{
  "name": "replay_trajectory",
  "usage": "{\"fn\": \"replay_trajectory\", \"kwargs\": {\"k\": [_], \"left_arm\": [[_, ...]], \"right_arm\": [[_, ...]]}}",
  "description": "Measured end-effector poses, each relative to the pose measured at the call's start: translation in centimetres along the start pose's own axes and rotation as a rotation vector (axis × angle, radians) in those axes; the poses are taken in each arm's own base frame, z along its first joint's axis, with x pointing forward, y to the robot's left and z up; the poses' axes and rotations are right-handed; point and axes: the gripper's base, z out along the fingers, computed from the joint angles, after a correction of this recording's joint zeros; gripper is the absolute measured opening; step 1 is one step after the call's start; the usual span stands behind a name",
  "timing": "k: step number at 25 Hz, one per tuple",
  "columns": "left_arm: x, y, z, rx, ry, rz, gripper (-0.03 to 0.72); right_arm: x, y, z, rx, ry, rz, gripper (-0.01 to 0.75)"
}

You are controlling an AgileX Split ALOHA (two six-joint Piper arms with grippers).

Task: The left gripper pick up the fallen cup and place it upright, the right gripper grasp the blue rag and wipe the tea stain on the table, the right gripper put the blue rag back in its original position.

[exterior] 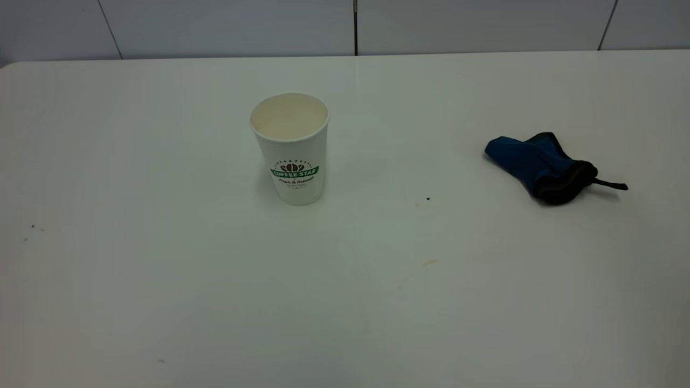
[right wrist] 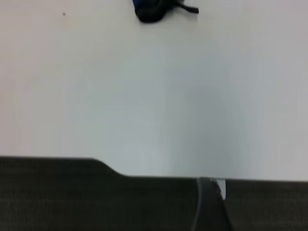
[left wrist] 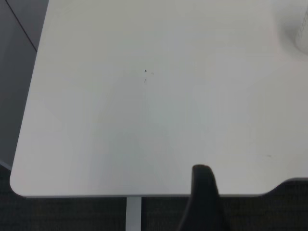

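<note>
The cup (exterior: 291, 148) stands upright on the table (exterior: 161, 296), left of centre, with its green logo facing the camera; its blurred white side also shows in the left wrist view (left wrist: 301, 29). The blue rag (exterior: 542, 164) lies crumpled at the right, its black loop strap pointing right; it also shows in the right wrist view (right wrist: 151, 9). A faint light-brown mark of the tea stain (exterior: 429, 262) lies in front of centre. Neither arm shows in the exterior view. The left gripper (left wrist: 204, 202) and the right gripper (right wrist: 209, 202) are both drawn back at the table's near edge, holding nothing.
A tiny dark speck (exterior: 428, 199) sits between the cup and the rag. Small specks (exterior: 32, 227) lie near the left edge. A white wall (exterior: 345, 27) runs behind the table. The table's rounded corner (left wrist: 19, 185) shows in the left wrist view.
</note>
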Motion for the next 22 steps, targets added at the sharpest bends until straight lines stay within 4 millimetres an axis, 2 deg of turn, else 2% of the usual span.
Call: {"fn": "replay_trajectory", "kwargs": {"k": [9, 22], "left_arm": [[0.0, 0.0, 0.0, 0.0, 0.0, 0.0, 0.585], [0.0, 0.0, 0.0, 0.0, 0.0, 0.001, 0.585]], "right_arm": [[2.4, -0.3, -2.8, -0.025, -0.237, 0.011, 0.536], [2.5, -0.3, -2.8, -0.025, -0.24, 0.009, 0.536]]}}
